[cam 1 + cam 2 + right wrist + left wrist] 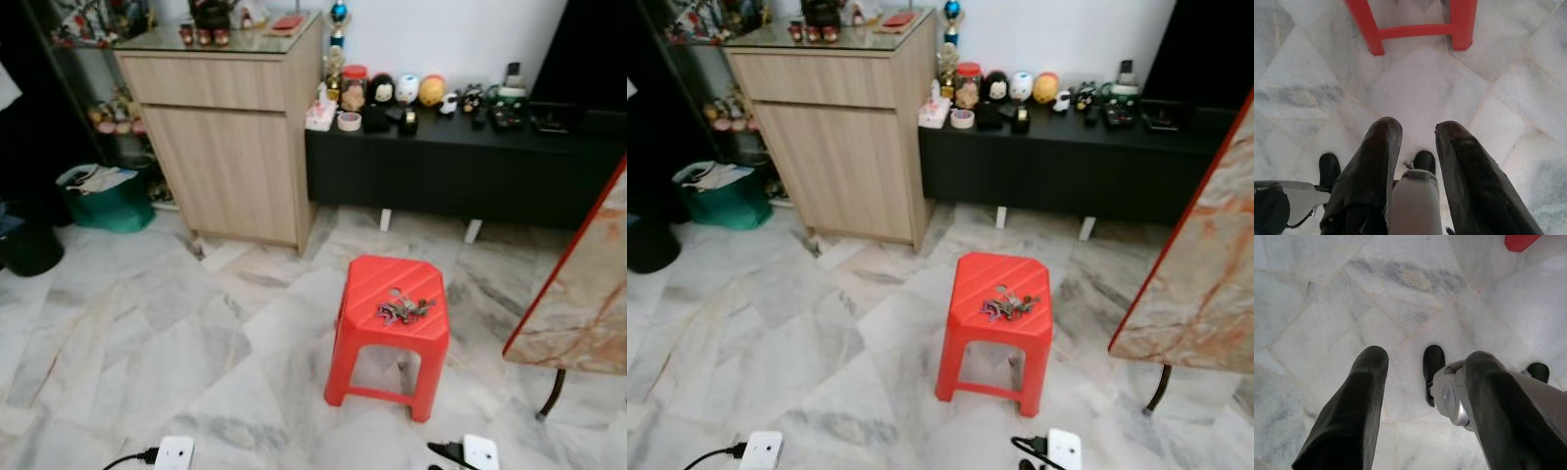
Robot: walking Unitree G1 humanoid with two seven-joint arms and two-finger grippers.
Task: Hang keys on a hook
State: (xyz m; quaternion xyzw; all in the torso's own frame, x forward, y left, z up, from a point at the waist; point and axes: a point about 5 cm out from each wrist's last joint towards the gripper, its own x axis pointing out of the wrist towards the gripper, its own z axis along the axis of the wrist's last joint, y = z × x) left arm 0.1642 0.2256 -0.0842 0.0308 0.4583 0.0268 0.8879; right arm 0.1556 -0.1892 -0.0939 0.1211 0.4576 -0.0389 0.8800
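A bunch of keys [404, 309] lies on top of a red plastic stool [377, 279] standing on the marble floor ahead, a little to my right. Both arms hang low at my sides, their white wrists showing at the bottom edge of the eye views. My left gripper [1425, 357] points down at the floor, open, with nothing between its fingers. My right gripper [1418, 126] is also open and empty, aimed at the floor just short of the stool's legs [1374, 34]. The keys are well out of reach of either gripper.
A wooden cabinet [230, 147] stands at the back left beside a low black console [460, 166] carrying small figurines. A marble tabletop with a red edge [588, 284] juts in on the right. A green basket [108, 201] and dark bin [29, 250] sit far left.
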